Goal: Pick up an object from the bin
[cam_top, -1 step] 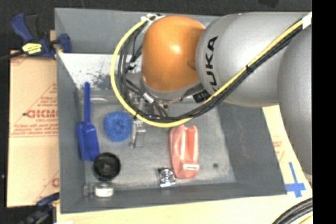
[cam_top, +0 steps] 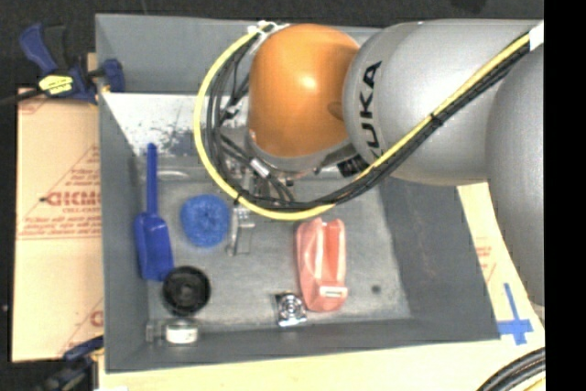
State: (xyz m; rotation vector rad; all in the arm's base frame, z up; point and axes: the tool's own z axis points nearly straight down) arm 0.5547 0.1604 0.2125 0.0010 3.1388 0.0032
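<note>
Gripper (cam_top: pixel 241 232) hung just right of the fuzzy blue ball (cam_top: pixel 203 221), nothing visibly pinched. Couldn't tell whether it was spread or closed. Pink packet (cam_top: pixel 321 263) lay further right of the ball.

Grey metal bin (cam_top: pixel 366 339), seen from above. Open floor lies along the right side, beyond the salmon-pink flat packet (cam_top: pixel 321 264), with a narrower patch between that packet and the black round disc (cam_top: pixel 186 290). The left side is crowded: a blue long-handled plastic scoop (cam_top: pixel 151 233), a blue fuzzy ball (cam_top: pixel 203 221) and the disc lie close together. The arm's orange cover (cam_top: pixel 302 92) overhangs the upper half. A small silver metal part (cam_top: pixel 291 309) lies just beside the packet's lower left corner.
</note>
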